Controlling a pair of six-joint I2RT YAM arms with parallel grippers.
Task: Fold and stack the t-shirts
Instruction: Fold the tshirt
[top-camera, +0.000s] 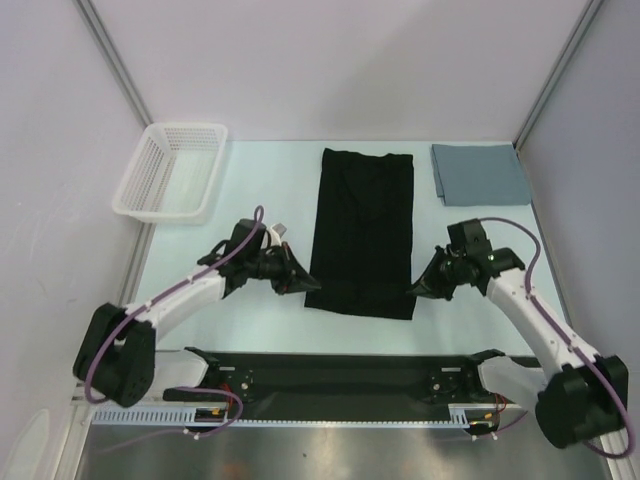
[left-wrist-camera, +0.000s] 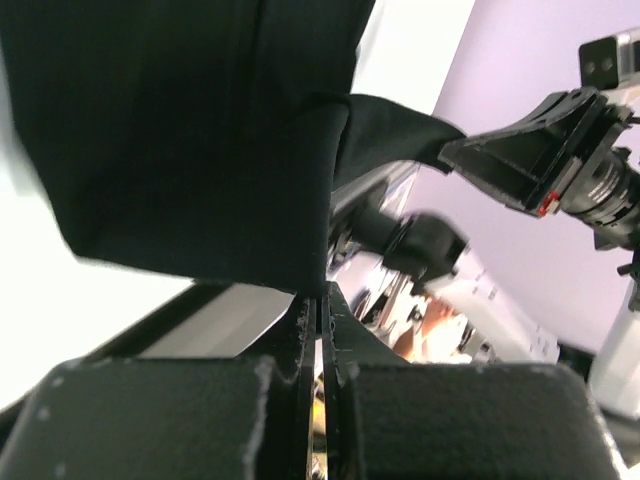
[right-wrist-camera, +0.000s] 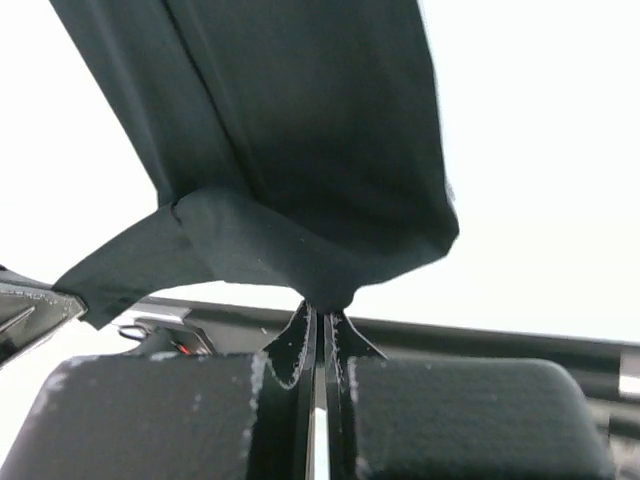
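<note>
Left gripper (top-camera: 308, 285) and right gripper (top-camera: 418, 289) pinch the black t-shirt's (top-camera: 362, 225) near corners; one thin hold slipping would skew the fold.

No legible text (any view)

- The black t-shirt (left-wrist-camera: 180, 130) runs off the top edge in both wrist views, and its left border is smeared in the left wrist view.
- From above, the tips of the left gripper (top-camera: 305, 283) and right gripper (top-camera: 415, 288) merge into the dark cloth, too small to separate.
- Behind the cloth in the left wrist view, shiny parts (left-wrist-camera: 420, 300) are too blurred to name.
</note>
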